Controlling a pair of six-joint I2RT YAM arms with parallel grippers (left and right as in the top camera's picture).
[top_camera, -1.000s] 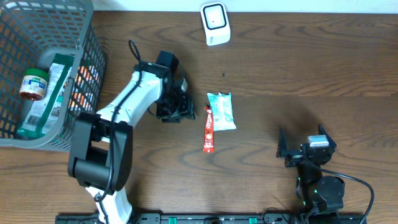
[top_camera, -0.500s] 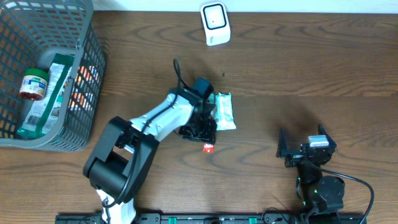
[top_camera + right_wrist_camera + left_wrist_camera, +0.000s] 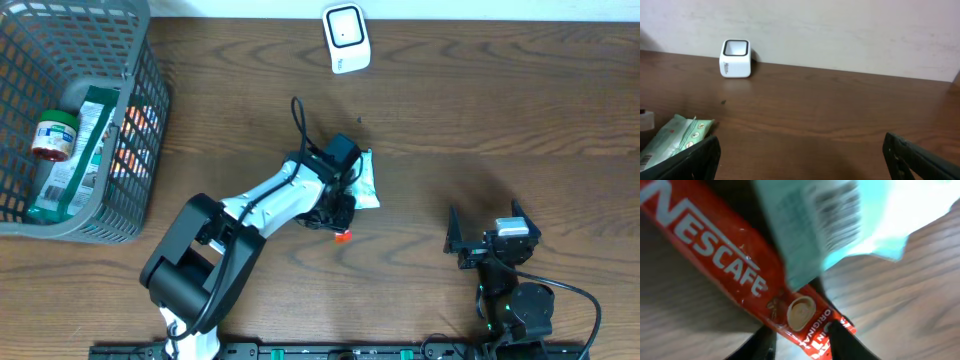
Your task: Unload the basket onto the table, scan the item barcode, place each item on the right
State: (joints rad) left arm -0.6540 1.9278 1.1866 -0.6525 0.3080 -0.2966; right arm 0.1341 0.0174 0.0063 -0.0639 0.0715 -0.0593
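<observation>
A red Nescafe coffee stick lies slantwise on the table, its barcode not showing. My left gripper has a dark finger pressed to each side of the stick's lower end. From overhead only the stick's red tip shows below the left gripper. A pale green wipes packet overlaps the stick, with a barcode facing up. The white scanner stands at the table's far edge. My right gripper stands wide open and empty, away to the right.
A grey wire basket at the far left holds a jar and several packets. The green packet and the scanner show in the right wrist view. The right arm's base sits at the front right.
My left arm has swung right from beside the basket to over the stick and packet. Its jaws have narrowed onto the stick. The right arm has not moved.
</observation>
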